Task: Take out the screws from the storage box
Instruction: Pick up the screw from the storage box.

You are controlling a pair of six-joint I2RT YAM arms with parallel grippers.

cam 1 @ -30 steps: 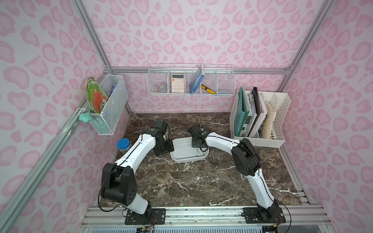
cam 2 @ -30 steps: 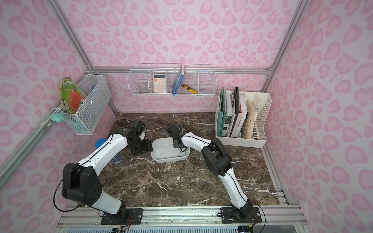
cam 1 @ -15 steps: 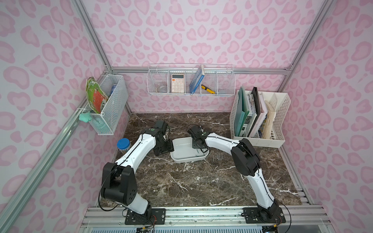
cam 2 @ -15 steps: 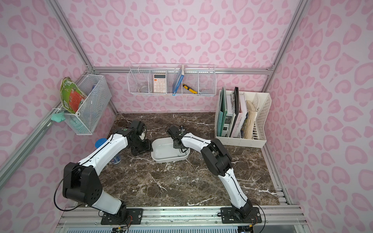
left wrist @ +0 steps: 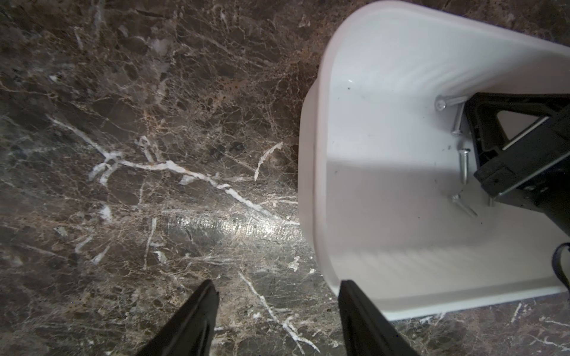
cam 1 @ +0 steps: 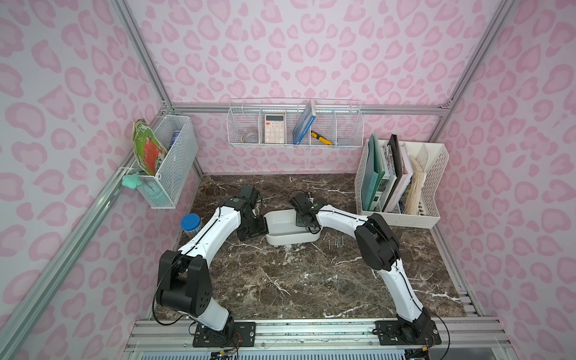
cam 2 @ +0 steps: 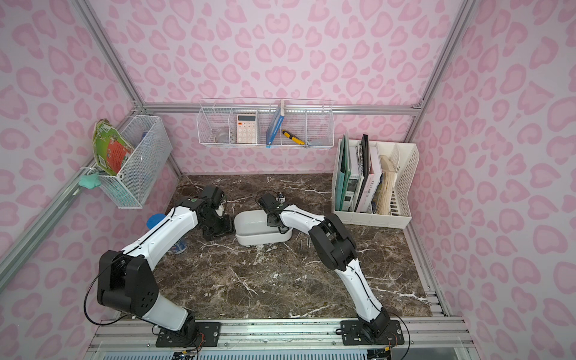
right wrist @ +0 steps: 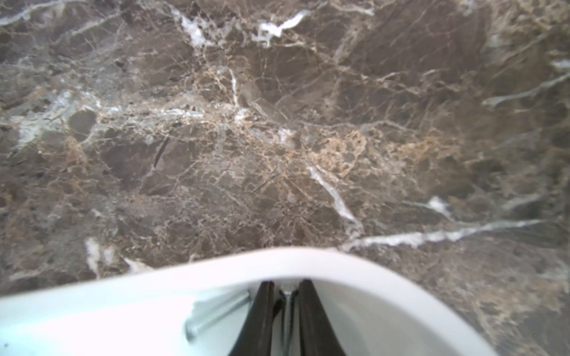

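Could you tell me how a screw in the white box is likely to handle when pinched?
Probably stiff: the screws are thin metal. Likely to roll or slip, being round shafts on the glossy storage box floor.

Reaching forward with both arms, elbows bent, wrists tipped downward. Holding left gripper with jaws spread wide; holding right gripper pointed down, fingers only a narrow gap apart.
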